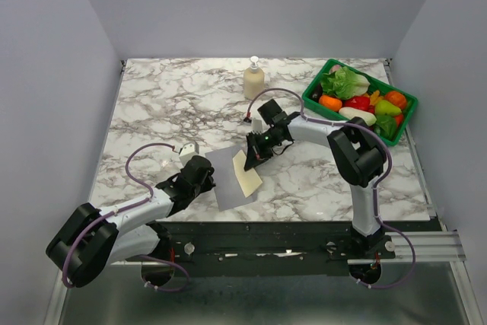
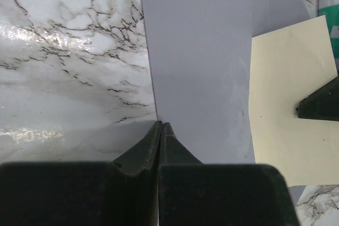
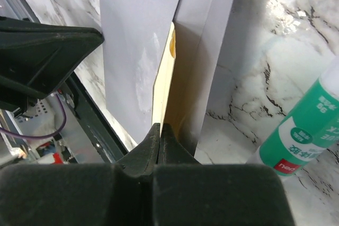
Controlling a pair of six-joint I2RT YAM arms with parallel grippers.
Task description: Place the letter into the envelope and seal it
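Note:
The grey envelope (image 1: 223, 179) lies flat near the table's front edge. The cream letter (image 1: 248, 176) overlaps its right part at a slant. My left gripper (image 1: 208, 176) is shut on the envelope's (image 2: 201, 62) left edge, fingertips (image 2: 161, 125) pressed together. In this view the letter (image 2: 288, 109) covers the right side. My right gripper (image 1: 252, 157) is shut on the letter's (image 3: 165, 78) right edge, holding it raised. In the right wrist view that sheet runs between two grey layers of the envelope (image 3: 132, 35).
A green-and-white glue stick (image 3: 302, 136) lies on the marble just right of the envelope. A soap bottle (image 1: 253, 80) stands at the back centre. A green basket (image 1: 380, 78) of toy vegetables sits at the back right. The table's front edge (image 1: 266, 222) is close in front of the envelope.

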